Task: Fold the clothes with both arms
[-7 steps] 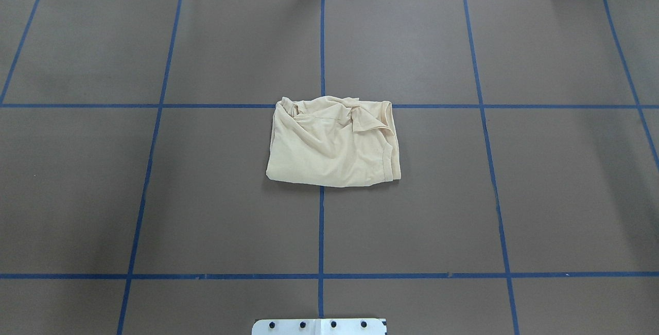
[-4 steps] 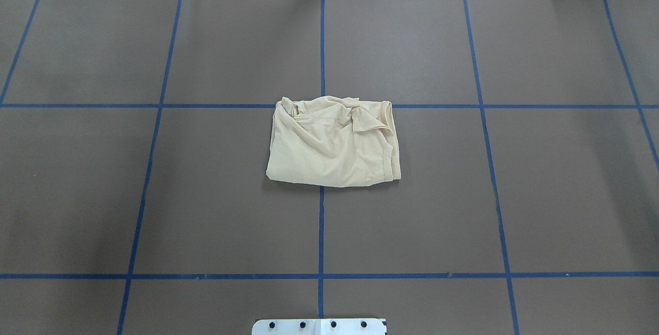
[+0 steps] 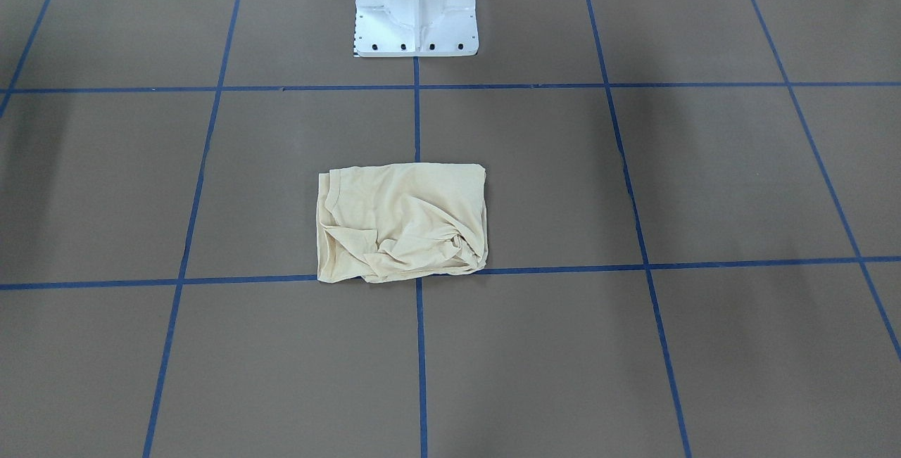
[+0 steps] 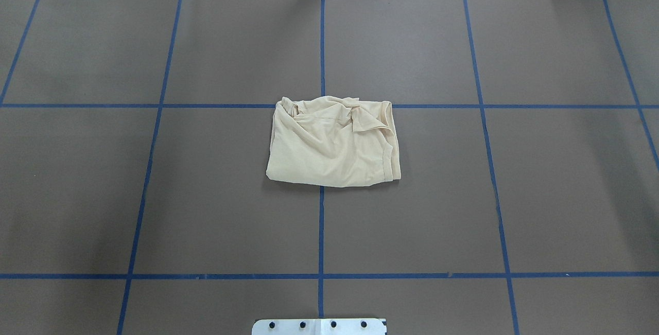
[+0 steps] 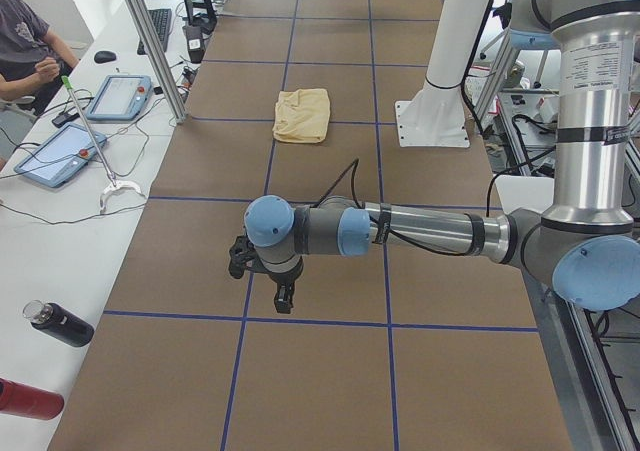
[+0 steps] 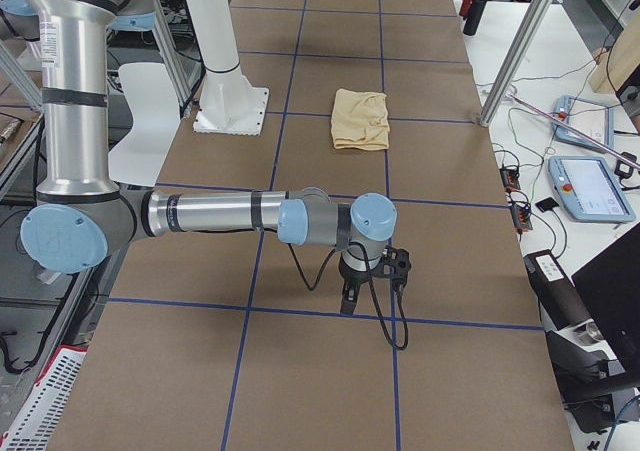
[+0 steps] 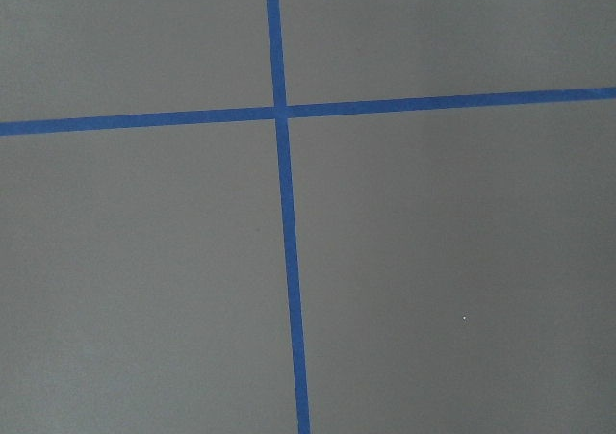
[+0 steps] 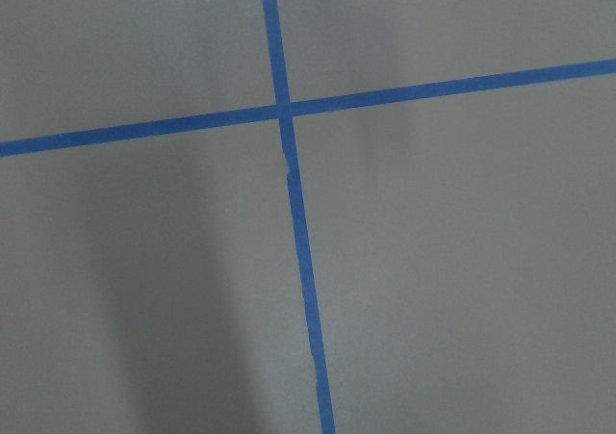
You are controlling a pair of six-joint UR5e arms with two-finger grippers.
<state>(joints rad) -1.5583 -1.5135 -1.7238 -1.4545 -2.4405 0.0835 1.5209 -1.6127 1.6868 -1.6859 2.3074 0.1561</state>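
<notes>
The cream-yellow T-shirt lies folded into a rumpled rectangle at the middle of the brown table; it also shows in the front-facing view and far off in both side views. Its print and neck label are hidden. Neither arm shows in the overhead or front-facing views. My left gripper hangs low over the table's left end, far from the shirt. My right gripper hangs low over the right end. I cannot tell whether either is open or shut. Both wrist views show only bare table and blue tape.
Blue tape lines divide the brown table into squares. The white pedestal base stands behind the shirt. Side tables hold tablets and bottles. An operator sits at the far left.
</notes>
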